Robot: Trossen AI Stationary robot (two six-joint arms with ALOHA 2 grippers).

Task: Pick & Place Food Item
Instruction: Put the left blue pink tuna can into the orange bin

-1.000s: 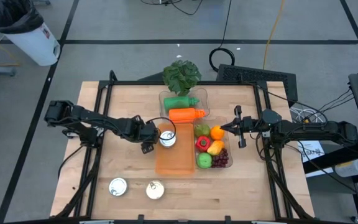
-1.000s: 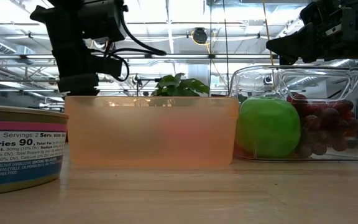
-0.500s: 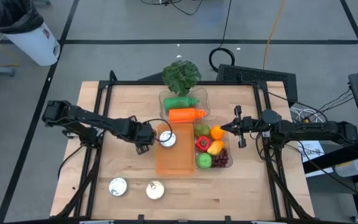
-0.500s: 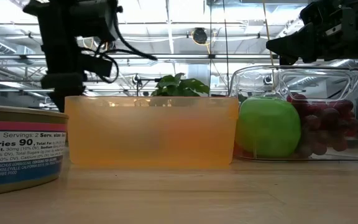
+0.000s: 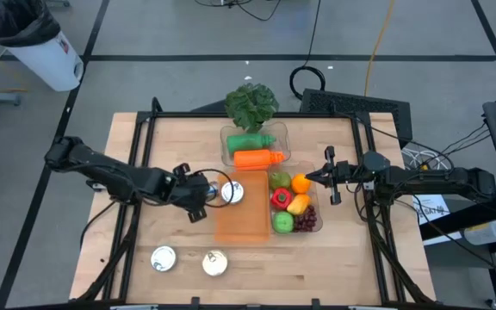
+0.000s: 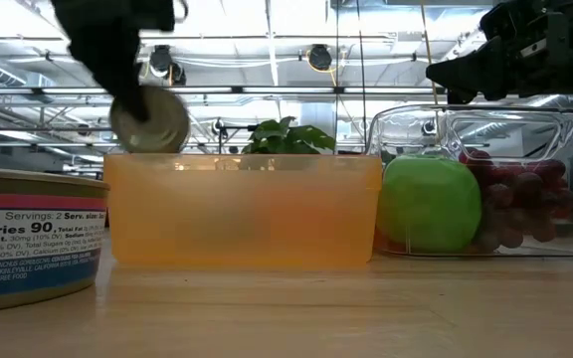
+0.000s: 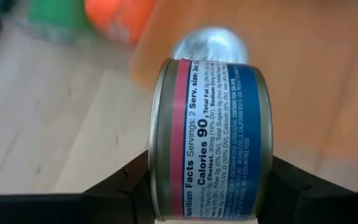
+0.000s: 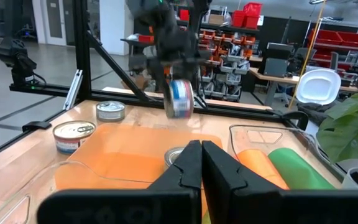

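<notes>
Nearest the front edge of the tabletop (image 5: 170, 146) stand two tuna cans (image 5: 164, 257), side by side and left of the middle, well apart from my claws. In the low view one of them fills the left foreground, its label reading "Calories 90".

Past them, at the middle of the tabletop, lies the orange bin (image 5: 244, 215), with one can (image 5: 232, 193) resting inside it at its far-left corner. My left claw (image 5: 203, 195) hangs just outside the bin's left wall, clamped on another tuna can (image 7: 210, 143); the can lies on its side between my two fingers (image 7: 123, 183), lifted clear of the wood and well above the bin's rim, its shiny end (image 6: 149, 120) showing in the low view. The held can hangs higher than the one in the bin, and they do not touch.

Touching the bin's right side is a clear container (image 5: 316, 226) holding a green apple (image 5: 282, 222), a red pepper (image 5: 282, 197), grapes (image 5: 306, 219) and an orange (image 5: 300, 182). My right claw (image 5: 315, 177) waits just beside that container's far-right corner, fingers pressed together on nothing.

Farther back, a second clear container (image 5: 227, 138) holds an orange bottle (image 5: 258, 158) and a green bottle (image 5: 250, 142). A leafy plant (image 5: 251, 104) stands at the tabletop's far edge.
</notes>
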